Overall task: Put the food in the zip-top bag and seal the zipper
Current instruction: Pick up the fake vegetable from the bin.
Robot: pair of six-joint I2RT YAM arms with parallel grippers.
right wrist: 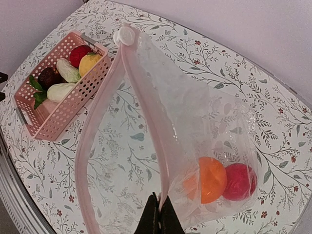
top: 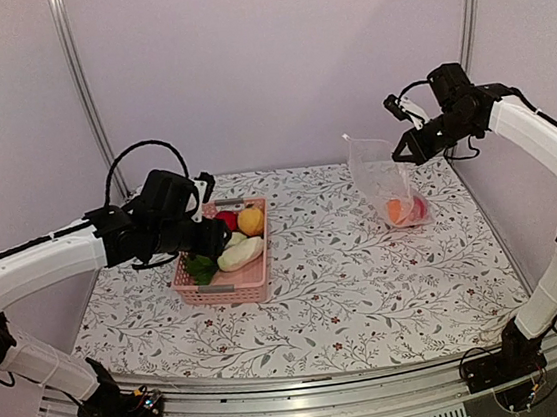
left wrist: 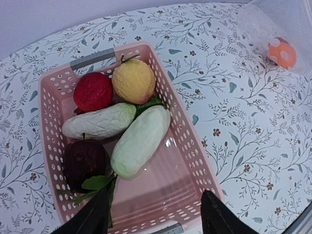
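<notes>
Here, we find the left gripper (left wrist: 156,220) with its two fingers (left wrist: 92,217) spread wide and nothing between them. It hangs over the near end of the pink basket (left wrist: 187,146) and points down into it.

Just ahead of the fingers, inside the basket, we see a dark purple piece (left wrist: 84,161) against the left wall, with green leaves (left wrist: 95,184) beside it. Next to it a long white radish (left wrist: 140,140) lies at a slant across the middle of the basket. A second white radish (left wrist: 99,122) lies crosswise beyond the purple piece and touches the first. At the far end sit a red fruit (left wrist: 92,91) and a yellow fruit (left wrist: 133,81), side by side and touching.

The right gripper (right wrist: 159,218) has its fingers pressed together, pinching the mouth edge of the bag (right wrist: 195,112). It holds the bag upright. The bottom of the bag rests on the flower-patterned table (top: 368,289), at the far right and well apart from the basket.

The zipper (right wrist: 92,141) shows as a pale pink strip along the mouth. Its two halves stand apart in a long loop, so we read the mouth as open and unsealed. A small white slider (right wrist: 126,35) sits at the end of the strip farthest from the gripper.

In the bottom of the bag lie an orange fruit (right wrist: 212,179) and a second red fruit (right wrist: 240,181), touching each other.
</notes>
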